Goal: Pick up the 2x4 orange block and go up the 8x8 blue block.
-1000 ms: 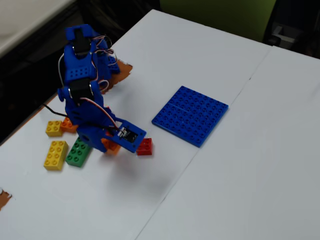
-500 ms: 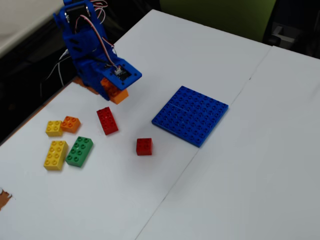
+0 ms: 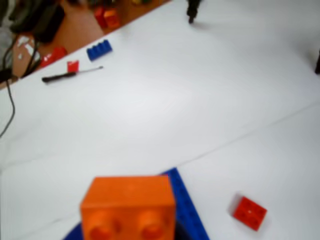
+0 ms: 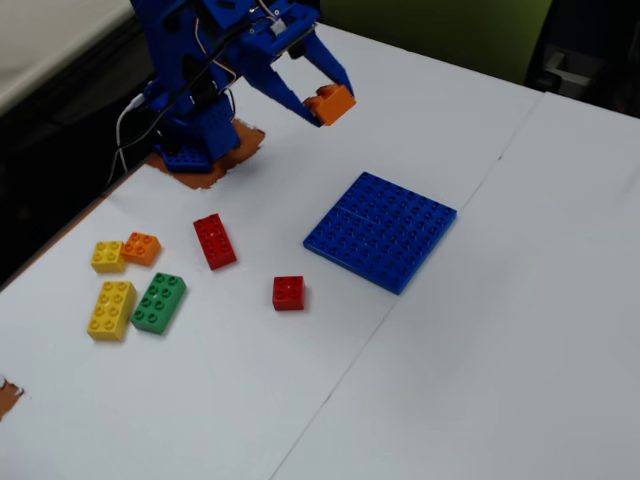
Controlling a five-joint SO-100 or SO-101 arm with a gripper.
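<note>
In the fixed view, yellow bricks (image 4: 110, 308), a small orange brick (image 4: 141, 247) and a green brick (image 4: 159, 302) lie at the left of the white tabletop (image 4: 520, 350). Next come two red bricks (image 4: 215, 241). The hand (image 4: 322, 100) holds the orange block (image 4: 331, 103) up in the air. The blue plate (image 4: 381, 230) lies flat, lower right of it.

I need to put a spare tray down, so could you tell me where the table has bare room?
Free: the white table right of the blue baseplate, and the near edge below the small red brick. Crowded: the left side, around the yellow and green bricks and long red brick.
</note>
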